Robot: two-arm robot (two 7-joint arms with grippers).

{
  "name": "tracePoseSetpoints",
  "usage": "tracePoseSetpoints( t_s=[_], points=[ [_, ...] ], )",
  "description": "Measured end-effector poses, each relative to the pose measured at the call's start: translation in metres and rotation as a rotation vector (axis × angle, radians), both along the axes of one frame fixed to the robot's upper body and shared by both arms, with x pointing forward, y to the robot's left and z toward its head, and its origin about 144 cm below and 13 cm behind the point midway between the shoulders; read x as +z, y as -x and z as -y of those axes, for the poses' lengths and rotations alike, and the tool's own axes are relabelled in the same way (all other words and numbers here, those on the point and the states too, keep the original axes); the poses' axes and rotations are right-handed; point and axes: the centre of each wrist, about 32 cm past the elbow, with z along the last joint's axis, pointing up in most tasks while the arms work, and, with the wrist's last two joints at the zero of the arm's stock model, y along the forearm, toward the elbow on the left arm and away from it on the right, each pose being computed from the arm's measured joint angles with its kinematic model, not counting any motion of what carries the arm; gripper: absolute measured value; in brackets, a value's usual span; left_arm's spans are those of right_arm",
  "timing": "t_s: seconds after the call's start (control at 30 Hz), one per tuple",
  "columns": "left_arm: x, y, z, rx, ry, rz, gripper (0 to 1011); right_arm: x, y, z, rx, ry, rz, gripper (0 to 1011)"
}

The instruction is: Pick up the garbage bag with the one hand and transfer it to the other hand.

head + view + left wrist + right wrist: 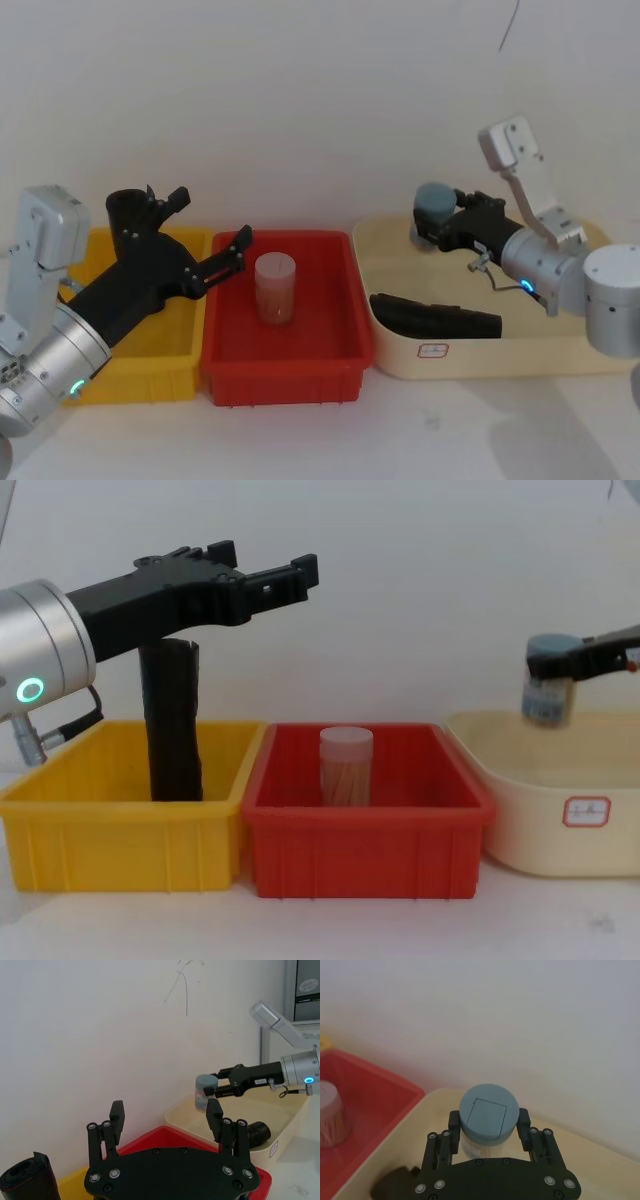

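Black ridged fingers of the left gripper (200, 232) stand spread wide and hold nothing, poised in the air above the inner edge of the yellow bin (145, 350), the tips reaching toward the red bin (285, 375). Just beside that gripper a black bag roll (172, 720) stands upright in the yellow bin, apart from the fingers; its open top (22, 1172) lies near the gripper's base in the left wrist view. In the red bin stands a clear jar (275, 287) with a pale lid. On the other side, the right gripper (432, 222) is opening around a blue-lidded jar (485, 1117), one finger against each side below the lid, and lets it go above the far left corner of the cream tub (560, 360). A second black roll (435, 317) lies on its side on the tub floor, near the front wall, which bears a small white label (586, 811).
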Motion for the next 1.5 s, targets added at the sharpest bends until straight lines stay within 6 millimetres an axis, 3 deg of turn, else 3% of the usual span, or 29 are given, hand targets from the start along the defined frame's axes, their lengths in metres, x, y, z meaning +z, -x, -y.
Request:
tracePoseSetpoints(
  t_s=[0.07,0.47,0.93,1.5],
  points=[
    [0.0,0.0,0.0,0.0,0.0,0.0,1001,-0.005,0.001,0.002,0.002,0.017,-0.008,669],
    [0.0,0.0,0.0,0.0,0.0,0.0,1000,-0.016,0.002,0.003,-0.015,0.022,-0.032,1002],
    [0.0,0.0,0.0,0.0,0.0,0.0,1001,-0.01,0.013,0.0,-0.002,-0.077,-0.031,1000],
    [0.0,0.0,0.0,0.0,0.0,0.0,1000,-0.006,0.068,-0.012,0.134,-0.127,-0.025,1000]
  ],
)
